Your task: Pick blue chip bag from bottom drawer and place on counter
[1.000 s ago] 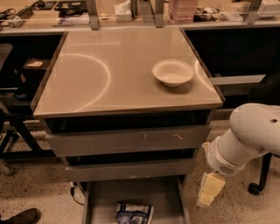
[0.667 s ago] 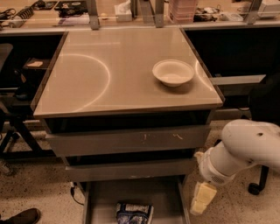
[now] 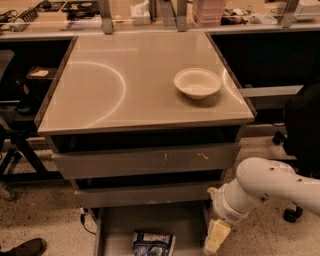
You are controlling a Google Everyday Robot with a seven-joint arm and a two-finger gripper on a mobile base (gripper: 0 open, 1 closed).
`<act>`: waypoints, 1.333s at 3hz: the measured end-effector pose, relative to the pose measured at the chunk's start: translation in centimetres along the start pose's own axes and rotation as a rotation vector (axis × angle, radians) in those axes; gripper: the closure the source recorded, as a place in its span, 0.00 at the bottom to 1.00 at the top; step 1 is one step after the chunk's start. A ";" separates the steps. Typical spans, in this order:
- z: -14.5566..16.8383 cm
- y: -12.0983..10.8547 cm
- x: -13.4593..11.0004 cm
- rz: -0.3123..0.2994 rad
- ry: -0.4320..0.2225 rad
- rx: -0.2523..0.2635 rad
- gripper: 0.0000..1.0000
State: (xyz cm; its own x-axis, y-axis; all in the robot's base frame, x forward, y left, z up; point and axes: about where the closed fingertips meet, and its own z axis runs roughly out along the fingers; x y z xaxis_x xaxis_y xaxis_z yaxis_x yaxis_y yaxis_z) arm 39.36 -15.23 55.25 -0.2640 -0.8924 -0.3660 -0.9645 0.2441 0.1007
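The blue chip bag (image 3: 153, 243) lies on the floor of the open bottom drawer (image 3: 118, 225), near its front, partly cut off by the lower edge of the view. The counter (image 3: 125, 85) is the glossy beige top above the drawers. My gripper (image 3: 215, 238) hangs from the white arm (image 3: 260, 186) at the drawer's right wall, to the right of the bag and apart from it. It holds nothing that I can see.
A white bowl (image 3: 197, 83) sits on the counter's right side. Two closed grey drawers (image 3: 145, 160) are stacked above the open one. A cluttered workbench (image 3: 150, 10) runs behind. A dark chair (image 3: 302, 135) stands at the right, and a shoe (image 3: 22, 247) is at the bottom left.
My arm has swung left and down, bringing the gripper closer to the right wall of the open drawer. The bag and bowl have not moved.
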 end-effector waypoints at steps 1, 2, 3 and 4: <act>3.2 0.8 0.3 0.001 -0.031 -0.043 0.00; 9.3 1.5 0.3 0.012 -0.095 -0.086 0.00; 14.4 1.2 -0.3 0.043 -0.145 -0.116 0.00; 15.2 1.7 -0.1 0.051 -0.149 -0.131 0.00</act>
State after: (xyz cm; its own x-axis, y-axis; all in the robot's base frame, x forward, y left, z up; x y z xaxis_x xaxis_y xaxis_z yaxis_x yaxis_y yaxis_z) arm 37.74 -8.94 41.39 -0.3193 -0.8115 -0.4895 -0.9441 0.2273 0.2390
